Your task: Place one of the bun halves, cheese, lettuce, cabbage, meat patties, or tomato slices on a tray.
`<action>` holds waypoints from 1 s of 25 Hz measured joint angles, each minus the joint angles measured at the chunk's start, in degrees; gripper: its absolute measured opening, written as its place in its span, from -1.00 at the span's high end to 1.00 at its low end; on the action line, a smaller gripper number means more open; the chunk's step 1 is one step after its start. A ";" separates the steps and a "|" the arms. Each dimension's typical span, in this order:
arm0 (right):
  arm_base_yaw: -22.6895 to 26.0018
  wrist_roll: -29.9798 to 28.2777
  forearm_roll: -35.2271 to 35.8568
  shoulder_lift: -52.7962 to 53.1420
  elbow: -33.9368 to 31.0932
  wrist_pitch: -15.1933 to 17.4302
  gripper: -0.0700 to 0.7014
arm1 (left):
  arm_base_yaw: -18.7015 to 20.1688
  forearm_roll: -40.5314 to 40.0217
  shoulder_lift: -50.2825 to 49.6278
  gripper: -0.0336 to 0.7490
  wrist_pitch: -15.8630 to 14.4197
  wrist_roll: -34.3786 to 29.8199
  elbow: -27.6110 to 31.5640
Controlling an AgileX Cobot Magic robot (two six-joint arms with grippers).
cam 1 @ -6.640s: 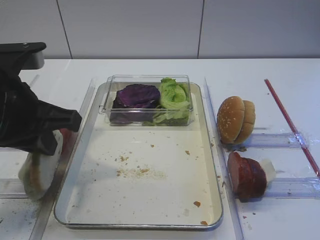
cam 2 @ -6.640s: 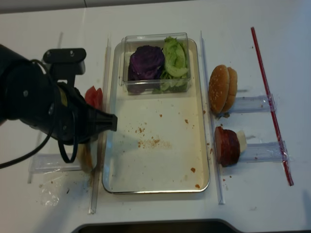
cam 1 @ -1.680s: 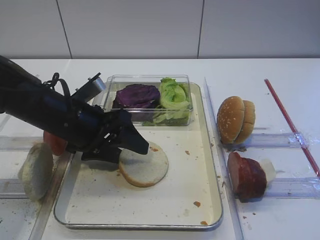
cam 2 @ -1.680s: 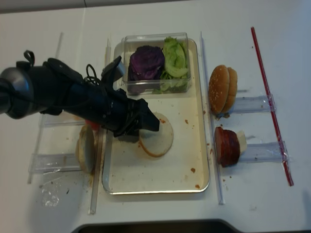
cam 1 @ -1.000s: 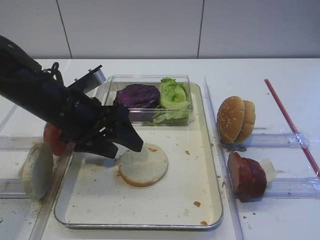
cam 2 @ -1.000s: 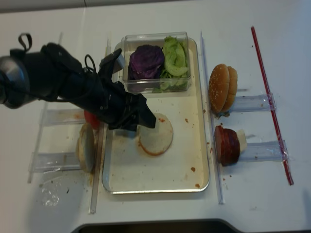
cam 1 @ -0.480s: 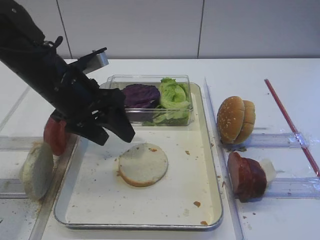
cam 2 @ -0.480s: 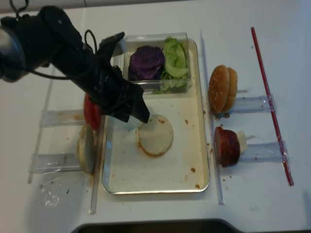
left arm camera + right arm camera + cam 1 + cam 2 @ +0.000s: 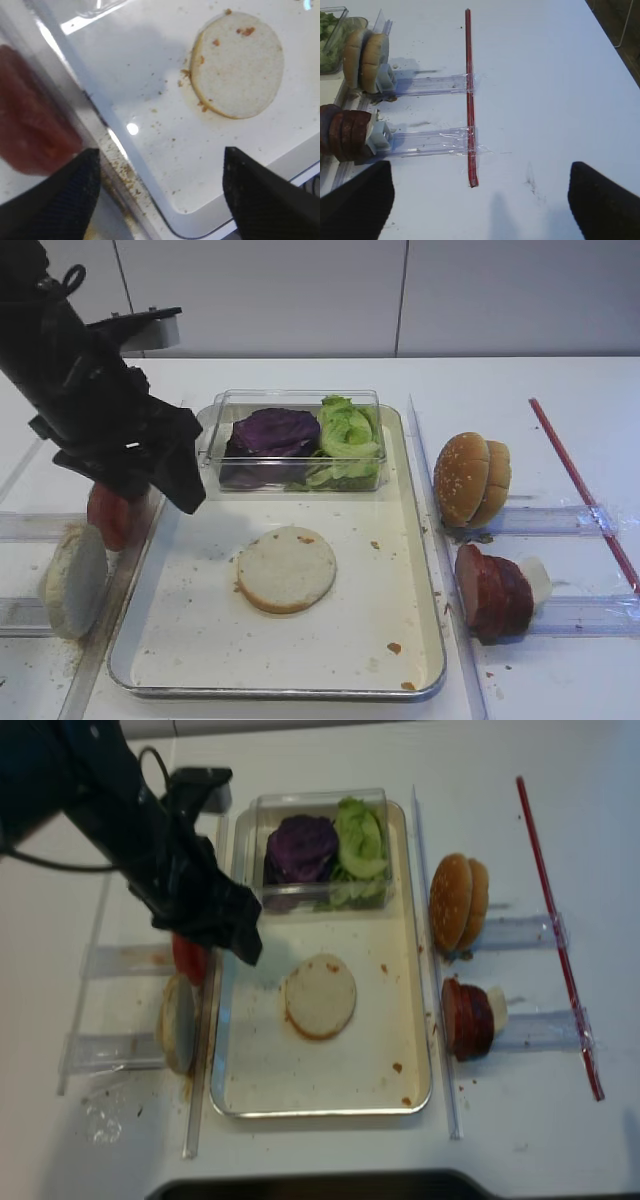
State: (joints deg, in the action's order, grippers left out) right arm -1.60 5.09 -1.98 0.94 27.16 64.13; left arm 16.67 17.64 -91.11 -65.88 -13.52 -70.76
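Pale cut face up, the bun half lies flat on the tray floor, about mid-tray; round, so no long axis to call. Left end effector hangs above the tray's left rim, fingers spread wide, holding nothing, with the bun half down to its right and nearer. Right end effector over bare tabletop, fingers apart, empty.

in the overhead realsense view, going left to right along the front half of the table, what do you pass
Upright bun half → flat bun half on the tray → meat patties → red strip.
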 joint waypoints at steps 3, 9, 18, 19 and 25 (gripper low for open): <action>0.00 0.00 0.00 0.00 0.00 0.00 -0.97 | 0.00 -4.56 2.79 -0.29 -0.66 1.56 0.00; 0.00 0.00 0.00 0.00 0.00 0.00 -0.97 | 0.00 -11.60 7.33 -0.16 -1.69 2.84 0.00; 0.00 0.00 0.00 0.00 0.00 0.00 -0.97 | -10.47 -15.12 10.50 -0.12 -4.50 3.57 0.00; 0.00 0.00 0.00 0.00 0.00 0.00 -0.97 | -12.20 -14.46 11.16 -0.12 -4.60 3.57 0.00; 0.00 0.00 0.00 0.00 0.00 0.00 -0.97 | -18.54 -13.94 16.61 -0.12 -4.78 3.57 0.00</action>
State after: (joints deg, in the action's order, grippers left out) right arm -1.60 5.09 -1.98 0.94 27.16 64.13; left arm -1.87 3.70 -74.50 -70.66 -9.95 -70.76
